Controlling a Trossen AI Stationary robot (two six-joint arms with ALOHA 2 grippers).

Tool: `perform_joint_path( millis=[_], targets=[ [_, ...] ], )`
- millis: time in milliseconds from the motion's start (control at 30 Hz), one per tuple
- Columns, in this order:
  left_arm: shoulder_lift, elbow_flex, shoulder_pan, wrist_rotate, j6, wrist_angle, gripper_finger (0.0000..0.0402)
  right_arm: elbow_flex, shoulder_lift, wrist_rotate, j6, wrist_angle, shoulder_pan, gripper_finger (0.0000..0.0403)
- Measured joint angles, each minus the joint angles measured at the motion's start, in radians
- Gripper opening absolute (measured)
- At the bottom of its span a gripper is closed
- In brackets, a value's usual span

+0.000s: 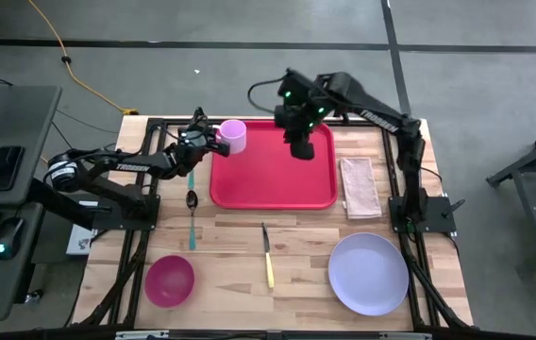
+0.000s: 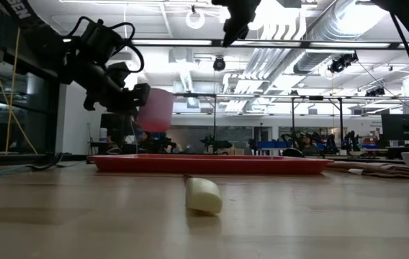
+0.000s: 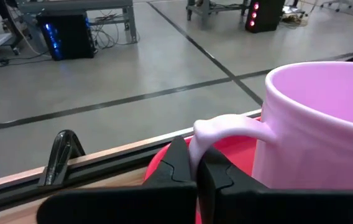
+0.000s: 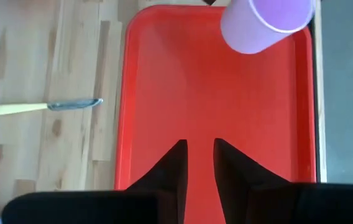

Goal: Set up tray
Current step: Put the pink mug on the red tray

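Observation:
The red tray (image 1: pixel 273 165) lies at the table's far middle. A pale pink mug (image 1: pixel 233 135) hangs over the tray's far left corner, held by my left gripper (image 1: pixel 213 142), which is shut on it. In the low view the mug (image 2: pixel 155 109) is well above the tray (image 2: pixel 212 164). My right gripper (image 1: pixel 301 146) hovers high over the tray's far half, pointing steeply down. Its fingers (image 4: pixel 200 155) stand a narrow gap apart with nothing between them. My left gripper pinches the mug's loop handle (image 3: pixel 217 127) between its two fingers. The fingers come nearly level from the table's left side. The mug (image 3: pixel 319 124) is lifted clear of the tray, roughly upright with its mouth up.
A spoon (image 1: pixel 192 217) lies left of the tray and a yellow-handled knife (image 1: pixel 267 255) near the table's middle front. A magenta bowl (image 1: pixel 170 280) sits at the near left, a lavender plate (image 1: pixel 369 274) at the near right, and a folded napkin (image 1: pixel 360 186) right of the tray.

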Motion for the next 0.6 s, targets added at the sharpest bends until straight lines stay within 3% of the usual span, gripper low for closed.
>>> perform_joint_path(
  millis=[200,600],
  targets=[
    [0.000,-0.065,0.000,-0.003,-0.012,0.103,0.0022,0.000,-0.033,-0.016,-0.001,-0.019,-0.054,0.0051],
    [0.000,-0.096,0.013,-0.046,-0.003,0.128,0.0022,0.000,-0.072,-0.169,-0.034,0.001,-0.156,0.0051]
  ],
)
